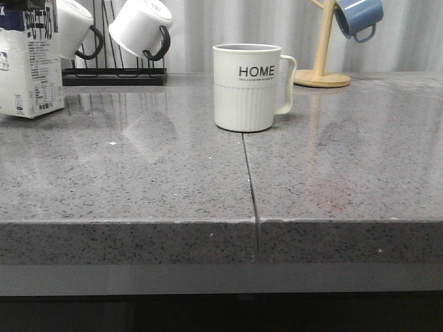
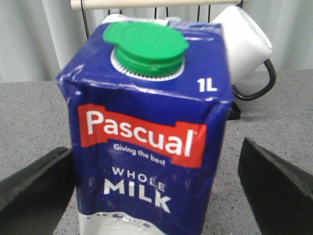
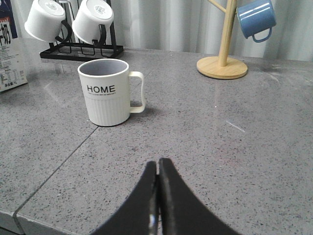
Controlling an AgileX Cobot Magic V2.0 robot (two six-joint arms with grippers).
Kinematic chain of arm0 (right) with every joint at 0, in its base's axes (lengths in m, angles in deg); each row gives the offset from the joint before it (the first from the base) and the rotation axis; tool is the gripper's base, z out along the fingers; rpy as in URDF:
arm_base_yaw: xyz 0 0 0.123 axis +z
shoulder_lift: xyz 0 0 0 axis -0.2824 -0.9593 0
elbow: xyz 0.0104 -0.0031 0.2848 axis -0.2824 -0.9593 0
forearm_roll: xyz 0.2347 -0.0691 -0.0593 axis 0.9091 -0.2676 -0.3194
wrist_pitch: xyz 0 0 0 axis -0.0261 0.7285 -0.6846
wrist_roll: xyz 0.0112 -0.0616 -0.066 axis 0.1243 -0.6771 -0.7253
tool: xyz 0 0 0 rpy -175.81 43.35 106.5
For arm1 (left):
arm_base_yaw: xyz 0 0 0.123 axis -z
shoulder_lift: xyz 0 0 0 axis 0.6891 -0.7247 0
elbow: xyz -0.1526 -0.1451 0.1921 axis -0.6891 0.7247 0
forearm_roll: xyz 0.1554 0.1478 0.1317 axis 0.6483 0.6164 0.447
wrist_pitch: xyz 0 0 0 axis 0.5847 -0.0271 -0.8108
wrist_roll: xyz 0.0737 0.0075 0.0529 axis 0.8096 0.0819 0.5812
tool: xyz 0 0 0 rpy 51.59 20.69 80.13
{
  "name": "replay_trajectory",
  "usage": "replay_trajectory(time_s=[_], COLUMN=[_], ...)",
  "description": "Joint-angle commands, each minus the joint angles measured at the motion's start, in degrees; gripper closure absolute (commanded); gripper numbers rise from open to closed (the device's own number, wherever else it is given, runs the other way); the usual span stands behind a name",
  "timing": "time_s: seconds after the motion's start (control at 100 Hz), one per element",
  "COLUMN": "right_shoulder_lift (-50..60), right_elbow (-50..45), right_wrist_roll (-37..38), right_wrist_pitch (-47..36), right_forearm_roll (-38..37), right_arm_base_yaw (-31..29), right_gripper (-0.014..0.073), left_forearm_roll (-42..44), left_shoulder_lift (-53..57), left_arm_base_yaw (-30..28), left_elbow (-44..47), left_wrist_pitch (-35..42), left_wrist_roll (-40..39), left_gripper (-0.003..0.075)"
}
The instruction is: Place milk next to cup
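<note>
The left hand is spread wide, one dark finger on each side of the milk, with a visible gap between the finger on the right and the carton wall, so nothing is gripped. The carton stands between them upright, its long axis vertical, the green screw cap at the top and the "WHOLE MILK" face turned toward the wrist camera. In the front view the milk stands at about 10 o'clock on the grey tabletop, cut off by the picture's edge, with a side panel of small print facing forward.

The right hand has its two fingers pressed together with nothing between them, and hovers high over bare stone.

From that hand, the cup stands at about 11 o'clock, upright, mouth up. In the front view the cup sits near the middle, at 12 o'clock, "HOME" lettering facing forward and its handle pointing toward 3 o'clock. It is well apart from the milk.

Behind the milk a black rack holds white mugs with black handles. At about 1 o'clock a wooden stand carries a blue mug.
</note>
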Motion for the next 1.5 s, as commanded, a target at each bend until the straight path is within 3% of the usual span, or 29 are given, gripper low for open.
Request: replay_trajectory(time_s=[0.0,0.1,0.22,0.31,0.54,1.16,1.49], right_shoulder_lift=[-0.4,-0.4,-0.4,-0.4,-0.4,-0.4,-0.4], right_elbow=[1.5,1.5,1.5,1.5,1.5,1.5,1.5], right_wrist_roll=[-0.1,-0.1,-0.1,-0.1,-0.1,-0.1,-0.1], right_wrist_pitch=[-4.2,-4.2,-4.2,-4.2,-4.2,-4.3,-4.3], right_forearm_roll=[-0.5,-0.5,-0.5,-0.5,-0.5,-0.5,-0.5], right_arm_base_yaw=[-0.1,-0.1,-0.1,-0.1,-0.1,-0.1,-0.1], right_gripper=[0.0652,0.0652,0.0652,0.0652,0.0652,0.0652,0.0652], left_forearm_roll=[-0.6,-0.6,-0.6,-0.6,-0.6,-1.6,-3.6], left_shoulder_lift=[0.9,0.3,0.3,0.7,3.2,0.1,-5.5], left_arm_base_yaw=[-0.2,-0.3,-0.3,-0.3,2.1,20.7,24.2], left_elbow=[-2.7,-2.7,-2.7,-2.7,-2.7,-6.9,-8.4], left_wrist_pitch=[4.8,5.0,4.8,4.8,4.6,11.1,12.2], left_wrist_roll=[-0.5,-0.5,-0.5,-0.5,-0.5,-0.5,-0.5], left_gripper=[0.0076,0.0153,0.0316,0.0376,0.0377,0.0377,0.0377])
